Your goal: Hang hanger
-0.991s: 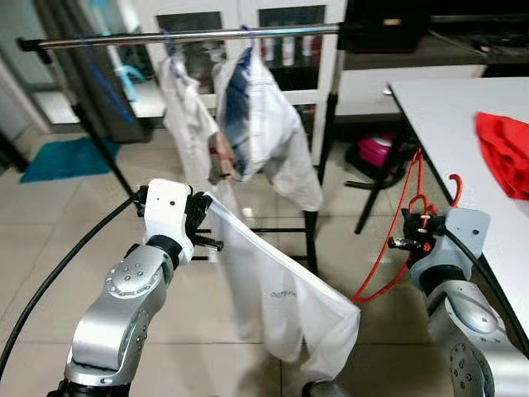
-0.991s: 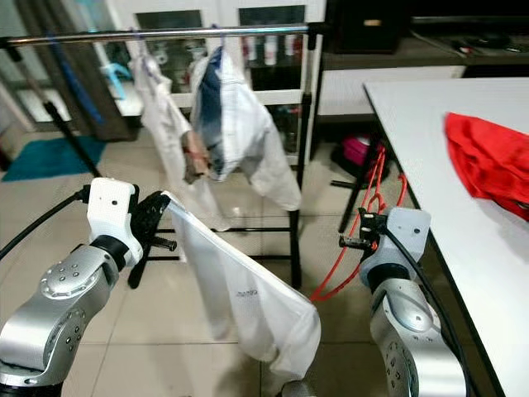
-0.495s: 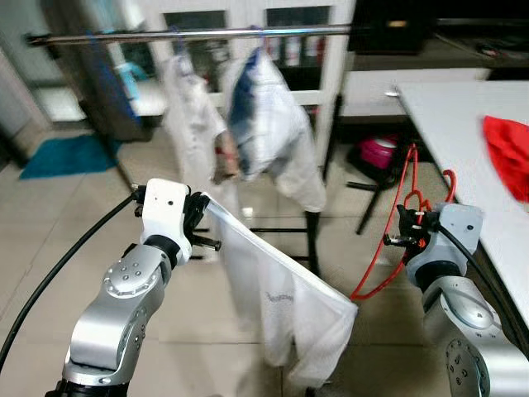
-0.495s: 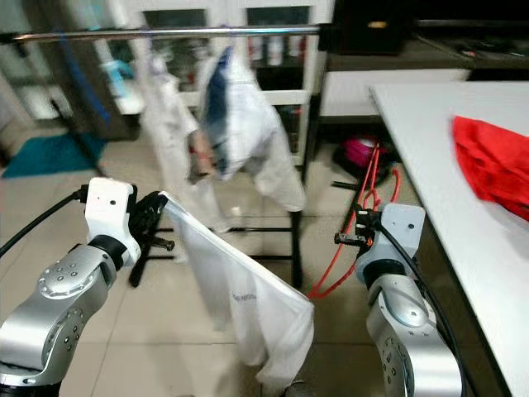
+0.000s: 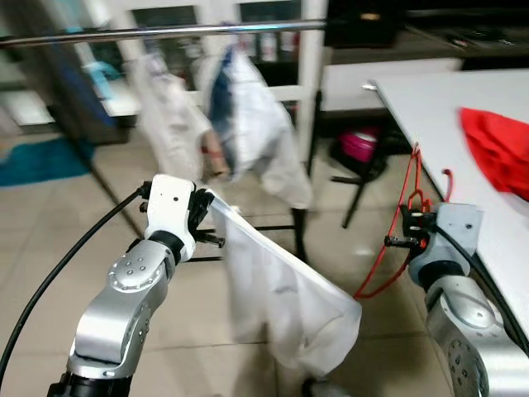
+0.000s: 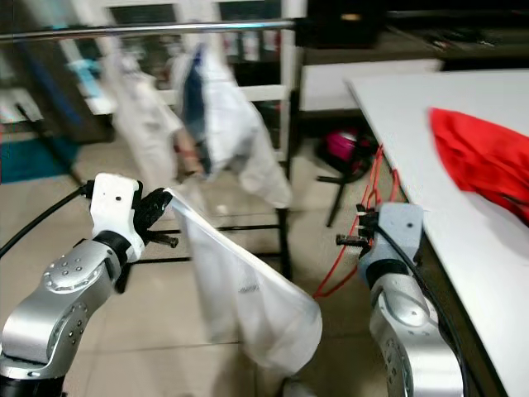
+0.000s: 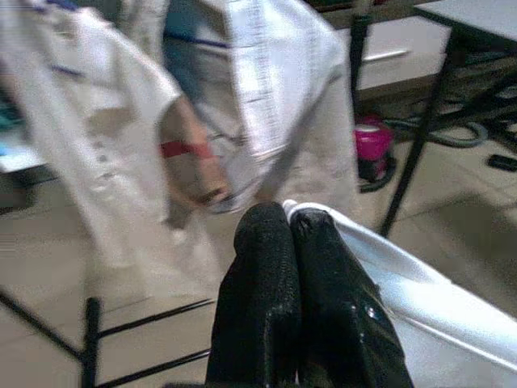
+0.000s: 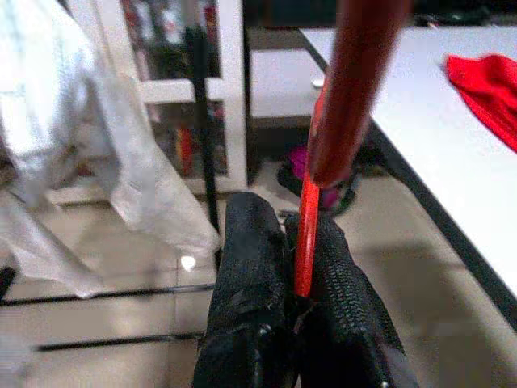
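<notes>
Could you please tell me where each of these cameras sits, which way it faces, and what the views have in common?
Left eye view: on the head, looking forward and down at the rail; both silver arms show.
Right eye view: the head's other eye, same scene from slightly to the right.
Left wrist view: looks along the left gripper, shut on the white garment.
Right wrist view: looks along the right gripper, shut on the red hanger.
Shared: every view shows the hung white clothes.

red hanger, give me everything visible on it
The red hanger is a thin red frame, wire or plastic, with its hook pointing up. The right end effector is shut on one bar. It hangs tilted beside the white table, its lower corner running into the white garment. It is not on the rail.
</notes>
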You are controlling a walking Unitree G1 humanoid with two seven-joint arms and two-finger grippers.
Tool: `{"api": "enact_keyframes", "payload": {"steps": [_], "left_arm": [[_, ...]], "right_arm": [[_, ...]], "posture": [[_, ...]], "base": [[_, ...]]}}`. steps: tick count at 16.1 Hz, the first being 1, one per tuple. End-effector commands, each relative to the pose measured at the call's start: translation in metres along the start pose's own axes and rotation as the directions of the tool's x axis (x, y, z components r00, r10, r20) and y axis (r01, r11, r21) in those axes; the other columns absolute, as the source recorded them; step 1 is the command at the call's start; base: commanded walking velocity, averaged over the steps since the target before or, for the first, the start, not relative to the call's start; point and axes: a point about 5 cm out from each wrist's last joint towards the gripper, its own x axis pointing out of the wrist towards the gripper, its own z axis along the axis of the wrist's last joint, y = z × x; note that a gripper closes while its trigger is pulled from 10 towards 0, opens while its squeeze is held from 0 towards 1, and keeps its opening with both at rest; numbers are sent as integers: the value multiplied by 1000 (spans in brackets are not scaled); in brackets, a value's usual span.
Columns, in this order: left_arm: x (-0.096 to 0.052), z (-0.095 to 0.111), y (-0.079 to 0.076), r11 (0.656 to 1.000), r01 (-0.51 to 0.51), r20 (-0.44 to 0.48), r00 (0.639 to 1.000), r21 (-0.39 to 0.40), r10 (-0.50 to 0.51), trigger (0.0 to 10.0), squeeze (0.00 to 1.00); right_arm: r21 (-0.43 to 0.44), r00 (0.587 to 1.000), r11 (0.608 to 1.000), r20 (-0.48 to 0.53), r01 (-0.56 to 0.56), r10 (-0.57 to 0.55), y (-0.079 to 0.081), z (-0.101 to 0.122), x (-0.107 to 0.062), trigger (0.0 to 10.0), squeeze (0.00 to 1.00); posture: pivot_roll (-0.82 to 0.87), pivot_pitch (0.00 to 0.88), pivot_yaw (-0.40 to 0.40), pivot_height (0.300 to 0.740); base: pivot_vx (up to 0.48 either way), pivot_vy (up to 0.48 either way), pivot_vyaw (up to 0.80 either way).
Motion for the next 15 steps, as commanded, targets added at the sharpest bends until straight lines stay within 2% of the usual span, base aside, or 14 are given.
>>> {"api": "enact_keyframes", "payload": {"steps": [1, 4, 7, 10, 15], "left_arm": [[0, 2, 5, 1000, -21, 5, 1000, 11, 21, 10000, 0], [1, 3, 5, 1000, -21, 6, 1000, 15, 21, 10000, 0], [1, 4, 5, 1000, -23, 11, 1000, 15, 23, 10000, 0], [1, 4, 5, 1000, -23, 11, 1000, 15, 23, 10000, 0], [1, 5, 5, 1000, -21, 11, 1000, 15, 21, 10000, 0]], "right_arm": [[6, 1000, 1000, 0, 26, -26, -6, -1, -2, 10000, 0], [96, 999, 995, 29, 11, -14, -1, 6, -1, 10000, 0], [47, 997, 998, 65, 46, -49, -2, 12, 1, 10000, 0], [82, 996, 993, 22, 83, -85, -8, 6, 2, 10000, 0], [66, 997, 995, 23, 70, -72, -7, 5, 2, 10000, 0]], "posture": [[-172, 34, 83, 740], [-170, 36, 83, 740], [-169, 41, 81, 740], [-169, 43, 83, 740], [-169, 45, 84, 740]], "base": [[0, 0, -800], [0, 0, -800], [0, 0, -792], [0, 0, -775], [0, 0, -777]]}}
